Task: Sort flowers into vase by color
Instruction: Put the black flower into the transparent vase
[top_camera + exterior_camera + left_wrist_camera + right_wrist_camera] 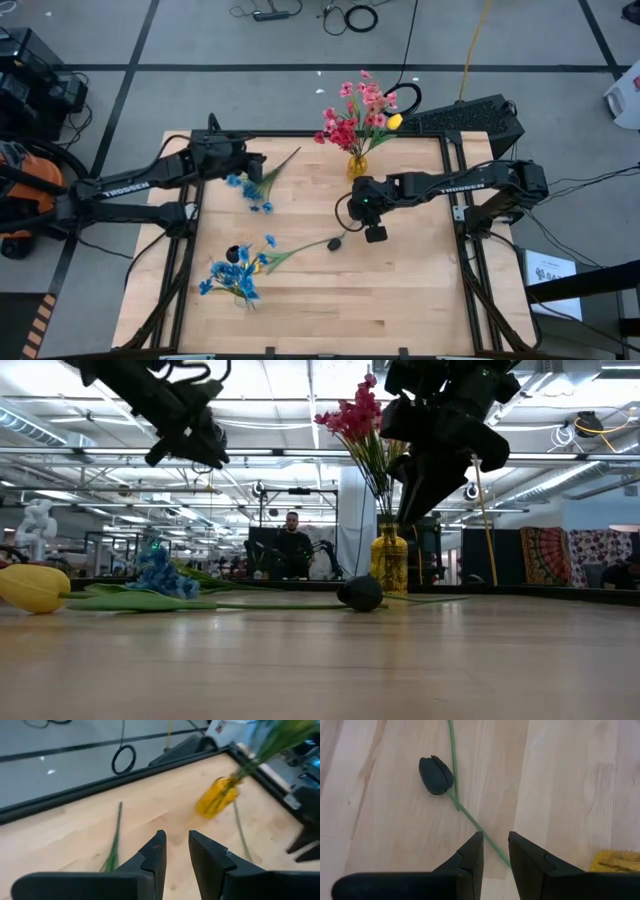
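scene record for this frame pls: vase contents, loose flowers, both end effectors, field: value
vase: yellow vase upright near the table's far edge, holding pink and red flowers plus a yellow bud
loose blue: blue sprig lying on the table near the left end effector; blue cluster toward the near left
loose dark: black tulip lying flat, stem running under the right end effector
left end effector: above the table, fingers slightly apart, holding nothing
right end effector: over the tulip's stem, fingers slightly apart, not gripping it
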`<state>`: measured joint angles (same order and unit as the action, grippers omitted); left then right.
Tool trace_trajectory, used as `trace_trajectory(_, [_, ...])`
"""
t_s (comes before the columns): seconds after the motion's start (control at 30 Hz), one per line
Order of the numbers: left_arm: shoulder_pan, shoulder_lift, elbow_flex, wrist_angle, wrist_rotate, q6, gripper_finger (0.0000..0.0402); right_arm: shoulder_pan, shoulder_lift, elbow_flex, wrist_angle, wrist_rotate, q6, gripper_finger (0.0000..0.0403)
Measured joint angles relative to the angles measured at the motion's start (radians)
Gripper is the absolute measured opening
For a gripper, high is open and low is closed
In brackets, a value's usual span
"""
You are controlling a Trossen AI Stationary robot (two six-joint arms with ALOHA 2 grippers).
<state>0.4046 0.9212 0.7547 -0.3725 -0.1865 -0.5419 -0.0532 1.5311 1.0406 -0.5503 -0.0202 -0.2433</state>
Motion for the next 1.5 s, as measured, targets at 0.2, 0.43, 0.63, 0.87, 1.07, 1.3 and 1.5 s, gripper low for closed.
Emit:
trace_trajectory(0.2, [0.117,0.077,0.0,-0.005,0.116,0.0,0.0088,0.0,0.0,0.0,0.001,0.001,0.059,0.0082])
trace_trajectory(0.43, [0.128,0.133,0.0,-0.034,0.263,0.12,0.0088,0.0,0.0,0.0,0.001,0.013,0.135,0.0082])
trace_trajectory(0.63, [0.11,0.162,0.0,-0.109,0.288,0.164,0.0088,0.0,0.0,0.0,0.038,0.081,0.134,0.0082])
trace_trajectory(0.87, [0.111,0.172,0.0,-0.107,0.283,0.163,0.0088,0.001,0.002,0.0,0.121,0.071,0.061,0.0082])
trace_trajectory(1.07, [0.111,0.172,0.0,-0.108,0.282,0.163,0.0088,0.012,0.024,-0.001,0.089,0.018,-0.008,0.0082])
trace_trajectory(1.3, [0.09,0.164,0.0,-0.118,0.282,0.103,0.0088,0.045,0.125,-0.001,0.097,0.011,-0.064,0.0082])
trace_trajectory(1.5, [-0.004,0.142,0.0,-0.137,0.246,0.021,0.0088,0.089,0.21,-0.001,0.07,0.022,-0.167,0.0082])
